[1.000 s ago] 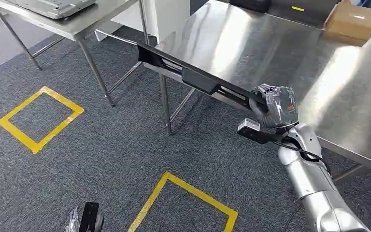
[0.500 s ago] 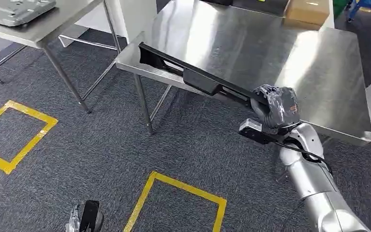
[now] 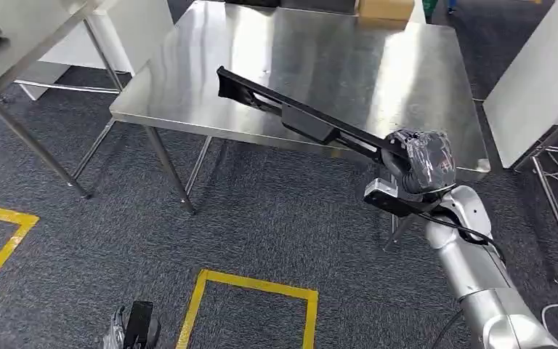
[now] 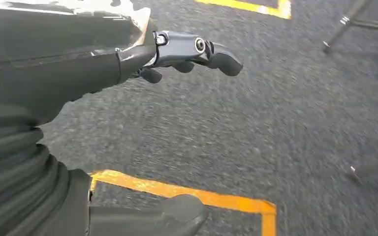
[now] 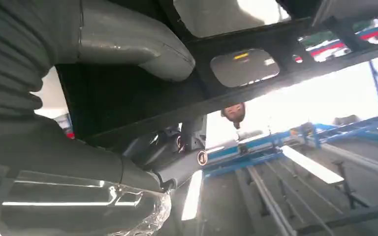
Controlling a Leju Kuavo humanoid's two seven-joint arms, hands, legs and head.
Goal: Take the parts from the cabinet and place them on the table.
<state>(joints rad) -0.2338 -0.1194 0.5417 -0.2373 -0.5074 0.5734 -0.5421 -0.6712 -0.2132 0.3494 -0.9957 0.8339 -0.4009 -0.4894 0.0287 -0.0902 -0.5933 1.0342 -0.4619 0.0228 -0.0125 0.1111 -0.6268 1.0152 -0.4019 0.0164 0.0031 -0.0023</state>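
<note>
Part: long black slotted plastic bar (image 3: 301, 120), gripped at its near end, far end out over the steel table (image 3: 189, 80) for set-down.
Right hand (image 3: 415, 161): fingers wrapped around the bar.
Left hand (image 4: 78, 123): hanging low, fingers apart, holding nothing.

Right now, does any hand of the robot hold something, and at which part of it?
The right hand holds the long black part by its near end; the rest reaches out over the steel table. The left hand holds nothing.
</note>
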